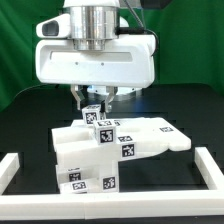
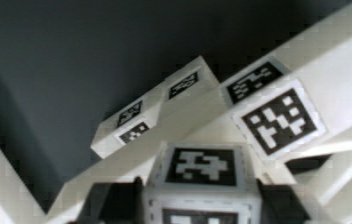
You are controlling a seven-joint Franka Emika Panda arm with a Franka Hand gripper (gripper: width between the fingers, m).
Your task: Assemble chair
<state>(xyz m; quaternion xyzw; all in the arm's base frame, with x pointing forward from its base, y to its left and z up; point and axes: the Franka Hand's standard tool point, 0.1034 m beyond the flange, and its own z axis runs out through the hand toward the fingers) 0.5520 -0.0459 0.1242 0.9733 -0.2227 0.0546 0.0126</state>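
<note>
The chair parts lie joined in a blocky white cluster (image 1: pixel 112 150) on the black table, with black-and-white tags on their faces. My gripper (image 1: pixel 94 104) hangs just above the cluster's back and is shut on a small white tagged cube (image 1: pixel 93 116). In the wrist view the cube (image 2: pixel 205 170) sits between my two dark fingers (image 2: pixel 111 200). Beyond it lie tagged white panels (image 2: pixel 279 112) of the chair. The cube's underside is hidden.
Long white border rails run along the exterior view's left (image 1: pixel 14 172), front (image 1: pixel 110 208) and right (image 1: pixel 208 165). The large white robot body (image 1: pixel 95 55) fills the upper middle. A green backdrop stands behind.
</note>
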